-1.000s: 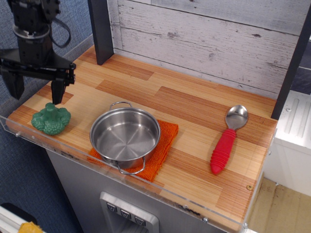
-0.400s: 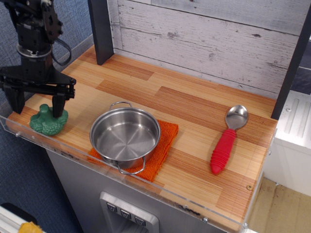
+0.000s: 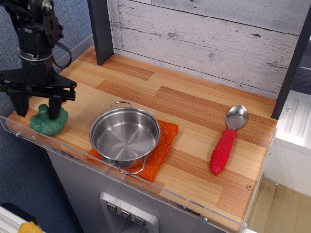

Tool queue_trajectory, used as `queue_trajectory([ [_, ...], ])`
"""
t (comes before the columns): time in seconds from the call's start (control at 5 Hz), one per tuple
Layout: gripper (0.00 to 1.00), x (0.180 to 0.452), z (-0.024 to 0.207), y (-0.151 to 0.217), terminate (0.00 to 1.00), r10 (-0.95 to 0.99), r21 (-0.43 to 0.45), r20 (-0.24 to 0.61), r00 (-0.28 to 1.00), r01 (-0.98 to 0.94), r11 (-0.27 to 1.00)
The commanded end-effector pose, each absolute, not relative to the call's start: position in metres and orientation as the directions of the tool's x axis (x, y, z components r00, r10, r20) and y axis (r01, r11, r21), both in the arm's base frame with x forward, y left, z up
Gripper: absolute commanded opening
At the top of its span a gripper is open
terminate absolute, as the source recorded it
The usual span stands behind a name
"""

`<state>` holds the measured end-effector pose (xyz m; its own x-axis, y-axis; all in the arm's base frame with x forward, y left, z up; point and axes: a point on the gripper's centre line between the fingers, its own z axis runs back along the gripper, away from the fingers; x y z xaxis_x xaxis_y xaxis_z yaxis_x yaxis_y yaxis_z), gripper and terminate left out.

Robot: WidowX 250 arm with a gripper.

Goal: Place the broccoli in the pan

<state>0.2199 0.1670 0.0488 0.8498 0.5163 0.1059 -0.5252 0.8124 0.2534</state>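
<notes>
The black gripper (image 3: 38,108) hangs over the near left corner of the wooden table (image 3: 194,107). Its two fingers (image 3: 55,108) point down and are spread apart, one on each side of the top of the broccoli (image 3: 47,123). I cannot tell if the fingers touch it, but they are not squeezed together on it. The broccoli is small, green and bumpy, and it sits on the table close to the near edge, just left of the pan (image 3: 125,136). It is outside the pan, with a strip of bare wood between them. The pan is round and shiny, with low sides and a thin wire handle on the far side and another on the near side. It has nothing in it. It rests on an orange cloth (image 3: 164,145) that sticks out from under it on the right and near sides. Far over on the right lies a spoon (image 3: 228,138) with a red handle and a silver bowl. The bowl end points to the far side. A wall of pale grey boards (image 3: 209,39) stands behind the table. A dark post (image 3: 101,29) stands at the far left corner.
</notes>
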Motion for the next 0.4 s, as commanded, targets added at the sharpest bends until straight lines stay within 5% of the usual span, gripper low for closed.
queue_trajectory([
  [0.0, 0.00, 0.2179, 0.0554, 0.1655, 0.00, 0.530, 0.239, 0.155, 0.834, -0.552, 0.799],
  [0.2, 0.00, 0.2180, 0.0630, 0.1682, 0.00, 0.529, 0.243, 0.169, 0.832, -0.555, 0.795],
])
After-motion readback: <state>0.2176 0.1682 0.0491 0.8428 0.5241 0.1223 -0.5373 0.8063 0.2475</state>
